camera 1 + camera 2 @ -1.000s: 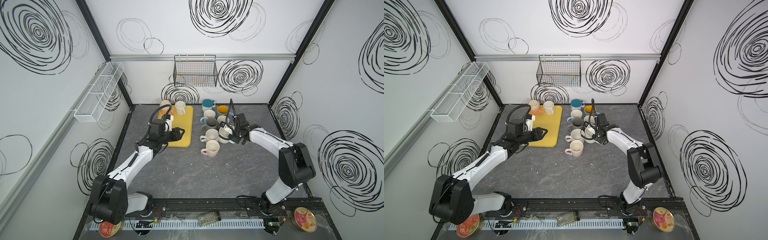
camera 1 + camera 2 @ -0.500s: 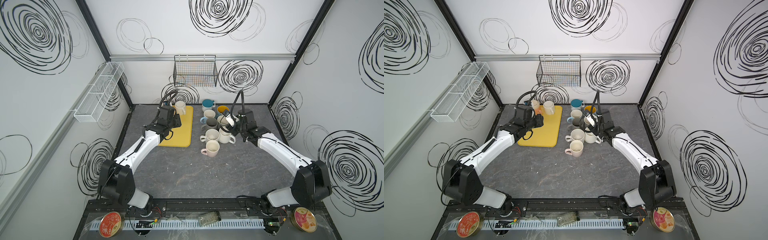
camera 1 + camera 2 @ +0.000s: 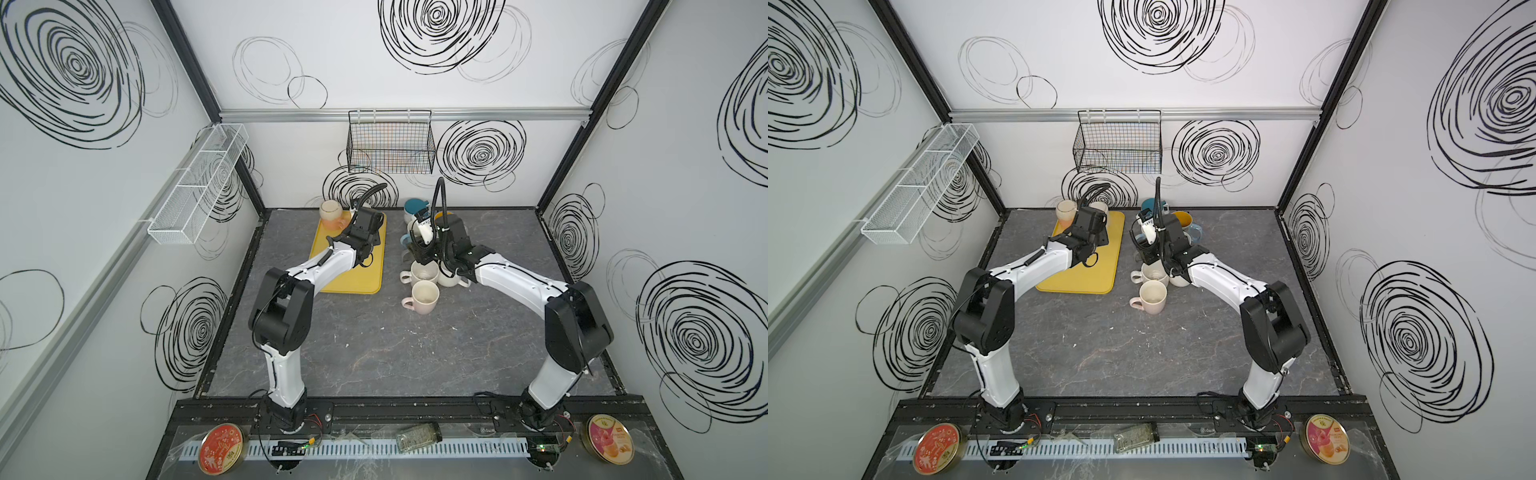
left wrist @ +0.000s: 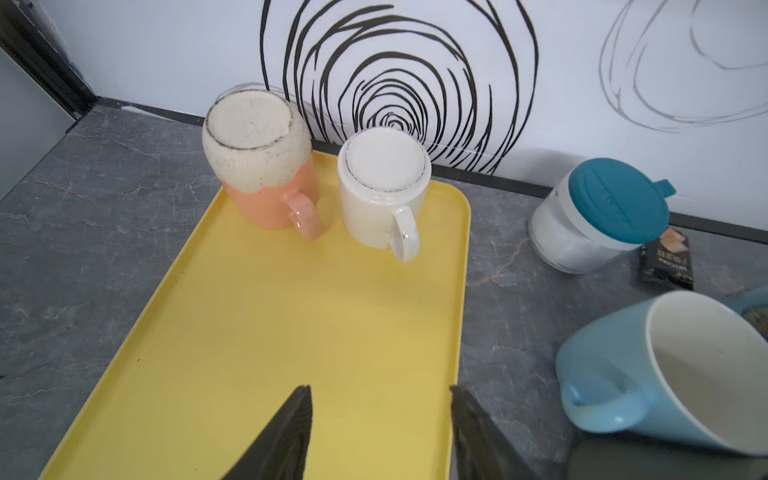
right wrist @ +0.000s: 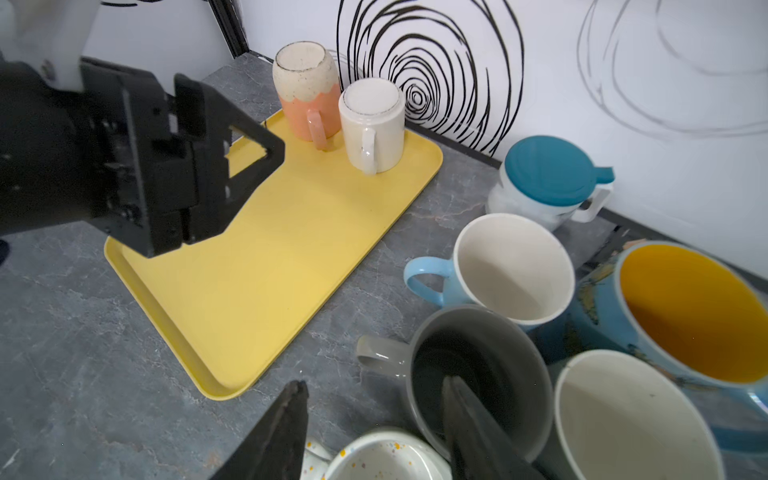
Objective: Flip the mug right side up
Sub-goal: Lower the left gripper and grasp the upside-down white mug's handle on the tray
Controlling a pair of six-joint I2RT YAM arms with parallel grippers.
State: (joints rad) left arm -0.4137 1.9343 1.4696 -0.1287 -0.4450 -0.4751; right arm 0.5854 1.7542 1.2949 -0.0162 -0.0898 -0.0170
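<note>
**Two mugs bottom-up on the tray; both sets of jaws apart and empty**

**Top views.** In both top views the yellow tray (image 3: 353, 278) lies on the grey tabletop (image 3: 374, 345), left of the frame's centre and toward the back wall. The peach mug (image 3: 330, 212) stands upside down at the tray's far left corner, in the upper middle of the frame. In a top view the white mug (image 3: 1099, 207) shows just beside it, partly hidden by the left arm (image 3: 328, 266). The right arm (image 3: 511, 282) reaches over a cluster of upright mugs right of the tray, with a pink mug (image 3: 424, 297) at its front. From up here I cannot tell how the jaws stand.

**Left wrist.** The left gripper (image 4: 380, 397) hovers over the tray, its jaws well apart with only bare yellow between them. Beyond it the peach and white mugs stand side by side, bases up, near each other but not touching. A jar with a teal lid (image 4: 598, 216) and a light blue mug (image 4: 648, 374), mouth up, sit on the tabletop off the tray.

**Right wrist.** The right gripper (image 5: 374, 386) has its jaws apart and holds nothing. One finger overlaps the mouth of the grey mug (image 5: 478, 365); whether it touches cannot be told. Both inverted mugs stand at the tray's far end.
</note>
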